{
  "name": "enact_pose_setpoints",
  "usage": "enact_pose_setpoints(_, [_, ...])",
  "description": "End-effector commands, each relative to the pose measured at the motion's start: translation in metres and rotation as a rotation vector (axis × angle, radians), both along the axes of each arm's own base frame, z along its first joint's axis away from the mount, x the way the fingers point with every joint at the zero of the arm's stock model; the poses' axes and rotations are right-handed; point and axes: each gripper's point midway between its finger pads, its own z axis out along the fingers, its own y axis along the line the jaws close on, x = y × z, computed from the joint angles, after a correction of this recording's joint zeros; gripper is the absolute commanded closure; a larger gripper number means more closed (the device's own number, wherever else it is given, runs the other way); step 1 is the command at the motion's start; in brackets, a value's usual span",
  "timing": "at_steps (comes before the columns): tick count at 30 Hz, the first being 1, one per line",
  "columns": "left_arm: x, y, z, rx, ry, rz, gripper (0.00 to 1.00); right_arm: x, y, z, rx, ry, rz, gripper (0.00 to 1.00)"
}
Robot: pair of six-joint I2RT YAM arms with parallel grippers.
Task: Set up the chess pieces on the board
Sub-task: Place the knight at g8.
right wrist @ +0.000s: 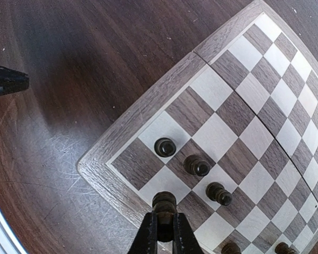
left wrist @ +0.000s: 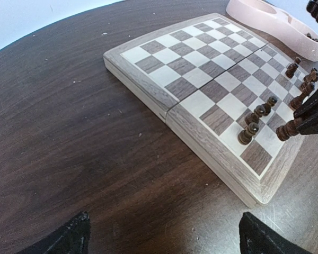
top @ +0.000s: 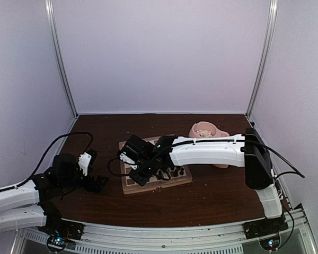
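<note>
Claws first, nearest me: my left claw [left wrist: 163,225] hangs low over dark table [left wrist: 69,132], jaws spread wide and holding nothing, apart from the board [left wrist: 164,76], which lies ahead of it. My right claw [right wrist: 164,218] is clenched on one dark piece [right wrist: 164,203], gripped near its top and pointing down over the board's edge row on my side, close to a corner. Whether its base touches the wood I cannot tell. Just past it, three dark pieces [right wrist: 197,166] stand in a line on the next row, with more of them further along. Beyond those, the far half of the board lies bare, and past its far edge sits a pink bowl [left wrist: 275,26]. The step in hand, as I judge it, is seating this piece on its edge-row square. To do it well I should keep the piece upright and centre it over that one square. I should lower it straight, and let go only once the base sits flat. Then I should part the jaws just enough and lift straight up, since the neighbours stand near enough to be knocked by any sideways drift.
</note>
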Motion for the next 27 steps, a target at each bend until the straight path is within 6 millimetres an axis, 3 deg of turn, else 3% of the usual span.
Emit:
enact_pose_setpoints(1, [0.007,-0.007,0.020,-0.044,-0.052,-0.006,0.02,0.009,0.001,0.000,-0.022,-0.040,-0.019,0.95])
enact_pose_setpoints(19, [0.006,-0.007,0.020,-0.045,-0.053,-0.009,0.02,0.008,0.003,-0.017,-0.044,-0.022,-0.006,0.92])
enact_pose_setpoints(27, [0.006,-0.007,0.020,-0.048,-0.057,-0.009,0.02,0.007,0.005,-0.019,-0.041,-0.014,0.002,0.85])
